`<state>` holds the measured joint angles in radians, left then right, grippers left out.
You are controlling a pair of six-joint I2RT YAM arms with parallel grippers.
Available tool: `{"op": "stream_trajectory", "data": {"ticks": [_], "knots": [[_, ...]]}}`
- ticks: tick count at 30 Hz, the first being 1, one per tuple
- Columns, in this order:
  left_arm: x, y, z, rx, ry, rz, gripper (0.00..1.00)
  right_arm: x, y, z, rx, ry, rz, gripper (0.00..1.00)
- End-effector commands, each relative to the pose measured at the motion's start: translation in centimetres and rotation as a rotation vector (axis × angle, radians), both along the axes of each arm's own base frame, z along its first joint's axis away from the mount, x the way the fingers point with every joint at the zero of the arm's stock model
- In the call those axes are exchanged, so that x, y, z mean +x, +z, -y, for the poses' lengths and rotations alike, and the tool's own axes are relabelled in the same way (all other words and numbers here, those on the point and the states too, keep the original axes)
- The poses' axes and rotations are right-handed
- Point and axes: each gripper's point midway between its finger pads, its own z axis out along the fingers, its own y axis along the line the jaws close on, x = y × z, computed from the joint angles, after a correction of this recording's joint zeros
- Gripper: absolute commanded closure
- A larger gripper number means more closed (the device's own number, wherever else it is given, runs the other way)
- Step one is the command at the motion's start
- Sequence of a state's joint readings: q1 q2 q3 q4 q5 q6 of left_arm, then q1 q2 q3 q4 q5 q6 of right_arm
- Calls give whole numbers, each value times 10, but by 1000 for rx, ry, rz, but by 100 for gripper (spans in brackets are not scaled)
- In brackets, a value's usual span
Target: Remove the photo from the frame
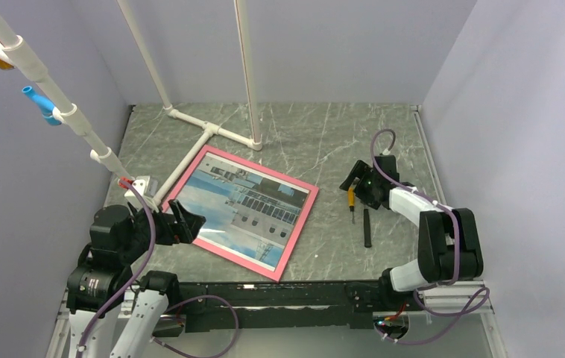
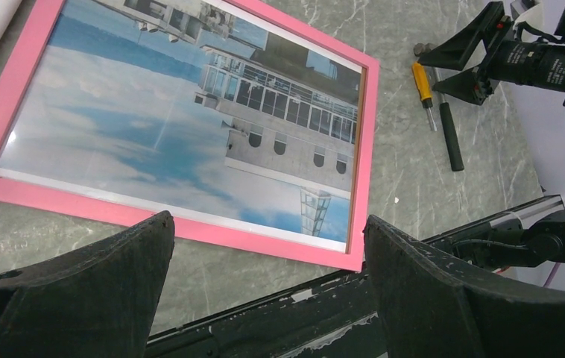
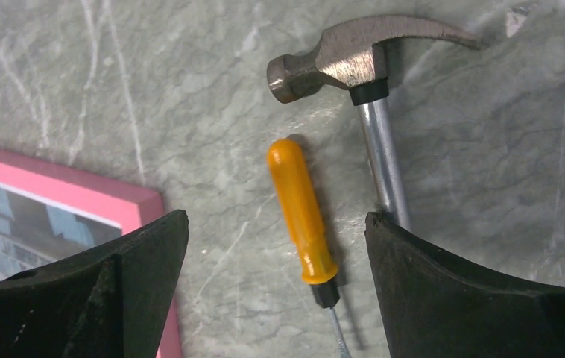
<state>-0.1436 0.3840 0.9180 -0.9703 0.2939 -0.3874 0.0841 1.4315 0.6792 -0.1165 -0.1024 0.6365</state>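
Observation:
The frame point(image 1: 299, 231) is pink and lies flat, front up, on the marble table left of centre. The photo point(image 1: 242, 209) of blue sky and a grey-white building sits inside it. My left gripper point(image 1: 186, 224) hovers open at the frame's near left edge; in the left wrist view its fingers straddle the frame's near rail point(image 2: 190, 227) below the photo point(image 2: 153, 127), touching nothing. My right gripper point(image 1: 354, 181) is open to the right of the frame, low over an orange-handled screwdriver point(image 3: 302, 212) that lies between its fingers untouched. The frame's corner point(image 3: 56, 183) shows at its left.
A claw hammer point(image 3: 354, 56) with a steel shaft and black grip point(image 1: 367, 227) lies beside the screwdriver point(image 1: 351, 198). A white pipe stand point(image 1: 205, 138) rests behind the frame's far left corner. A black rail point(image 1: 294, 291) runs along the near table edge. Pale walls enclose three sides.

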Motion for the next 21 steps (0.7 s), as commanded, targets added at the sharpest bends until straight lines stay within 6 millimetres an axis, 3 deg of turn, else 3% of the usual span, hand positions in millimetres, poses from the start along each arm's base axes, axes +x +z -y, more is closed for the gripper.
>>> {"op": "stream_trajectory", "data": {"ticks": [1, 9, 21], "knots": [[2, 11, 4, -18, -16, 19, 1, 4, -15, 13, -21, -58, -19, 10], [3, 13, 6, -22, -28, 22, 1, -8, -24, 51, -105, -190, -75, 10], [8, 17, 12, -35, -59, 20, 1, -13, -19, 134, -138, -397, -68, 9]]}}
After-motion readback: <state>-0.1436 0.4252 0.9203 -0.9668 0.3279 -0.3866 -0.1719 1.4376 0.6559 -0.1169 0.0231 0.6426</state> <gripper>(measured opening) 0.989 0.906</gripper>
